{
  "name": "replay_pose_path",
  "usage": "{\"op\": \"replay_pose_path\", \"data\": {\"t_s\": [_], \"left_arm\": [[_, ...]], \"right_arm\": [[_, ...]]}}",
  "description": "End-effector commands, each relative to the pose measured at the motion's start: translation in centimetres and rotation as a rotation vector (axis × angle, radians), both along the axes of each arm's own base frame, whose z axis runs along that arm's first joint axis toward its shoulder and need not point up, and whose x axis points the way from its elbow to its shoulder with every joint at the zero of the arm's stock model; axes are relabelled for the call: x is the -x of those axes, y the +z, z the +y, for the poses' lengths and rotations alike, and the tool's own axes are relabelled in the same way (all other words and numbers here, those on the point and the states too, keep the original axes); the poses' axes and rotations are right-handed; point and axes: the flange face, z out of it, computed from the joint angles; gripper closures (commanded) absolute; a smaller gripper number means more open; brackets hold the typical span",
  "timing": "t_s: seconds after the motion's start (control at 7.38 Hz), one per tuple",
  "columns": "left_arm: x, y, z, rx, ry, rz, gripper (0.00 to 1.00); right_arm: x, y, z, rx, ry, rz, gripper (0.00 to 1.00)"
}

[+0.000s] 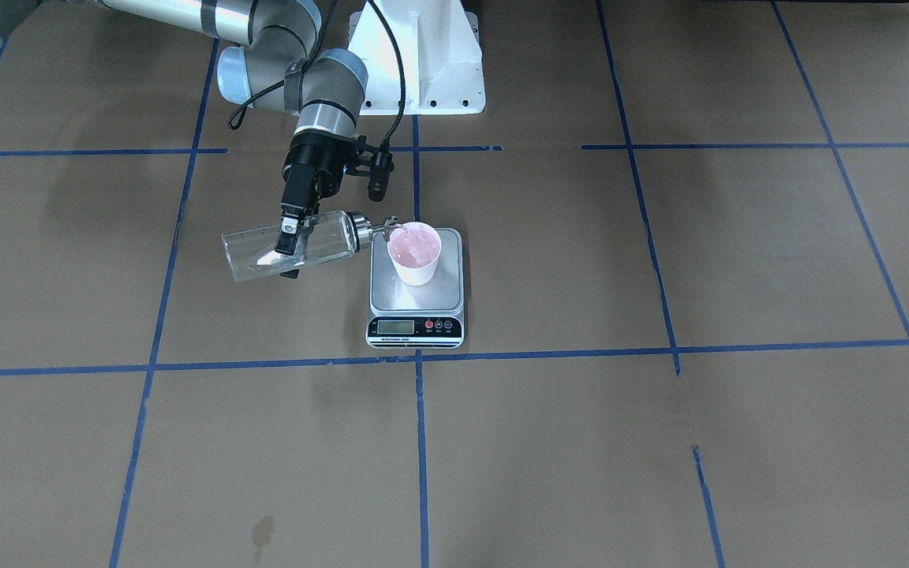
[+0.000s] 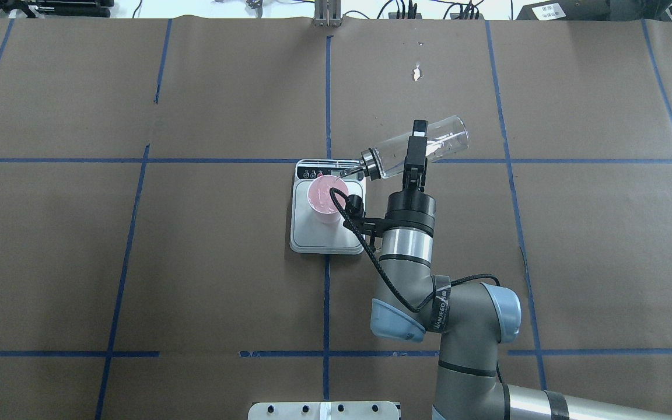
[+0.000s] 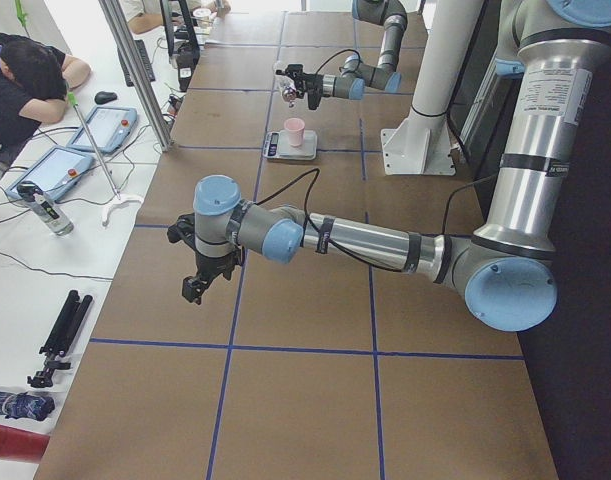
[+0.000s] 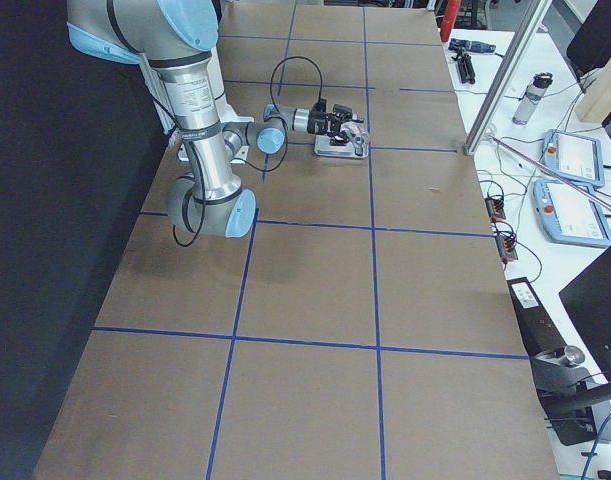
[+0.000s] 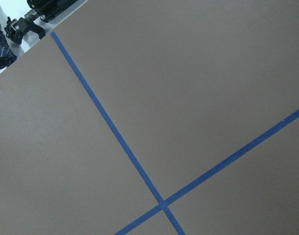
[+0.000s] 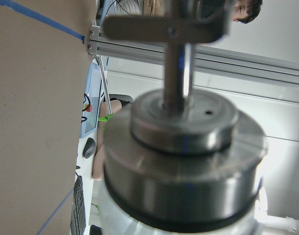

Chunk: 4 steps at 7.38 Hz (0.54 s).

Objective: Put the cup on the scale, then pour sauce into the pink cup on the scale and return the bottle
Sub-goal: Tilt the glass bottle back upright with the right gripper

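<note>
**A:** Hard against the wrist lens, the silver cap (image 6: 183,147) fills the shot, its spout rod poking out ahead.

**B:** And from across the table, the bottle (image 1: 253,254) lies tipped nearly flat above the tabletop (image 1: 660,434). Its spout (image 1: 383,229) is at the rim of the cup (image 1: 415,254), which stands on the platform of the scale (image 1: 443,293).

**A:** The right jaws pinch the glass mid-body, one finger over and one under. Sensible hold, I'd say: the glass is stiff, but it's smooth, slippery and breakable, and the weight shifts as it tilts.

**B:** The sauce is clear, so I can't make out a stream, only glints inside the cup.

**A:** That cup looks light and soft-walled. A nudge from the spout could topple it.

**B:** The left jaws hang over bare tabletop, well apart from all this. Spread wide, not pressed together.

**A:** Any writing?

**B:** A strap (image 2: 441,308) on the right arm reads roughly "WANJEED". The scale's display is too small to read.
</note>
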Motion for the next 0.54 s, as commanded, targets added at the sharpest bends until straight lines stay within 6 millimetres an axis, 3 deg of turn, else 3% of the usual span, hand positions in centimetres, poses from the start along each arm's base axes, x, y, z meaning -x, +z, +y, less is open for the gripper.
{"op": "replay_pose_path", "data": {"t_s": [0.0, 0.41], "left_arm": [[0.06, -0.15, -0.04, -0.003, -0.001, 0.0, 0.0], [0.06, -0.47, -0.09, -0.009, -0.001, 0.001, 0.0]], "right_arm": [[-0.09, -0.11, 0.09, -0.005, -0.003, -0.03, 1.0], [-0.25, -0.69, 0.29, -0.005, -0.027, -0.129, 1.0]]}}
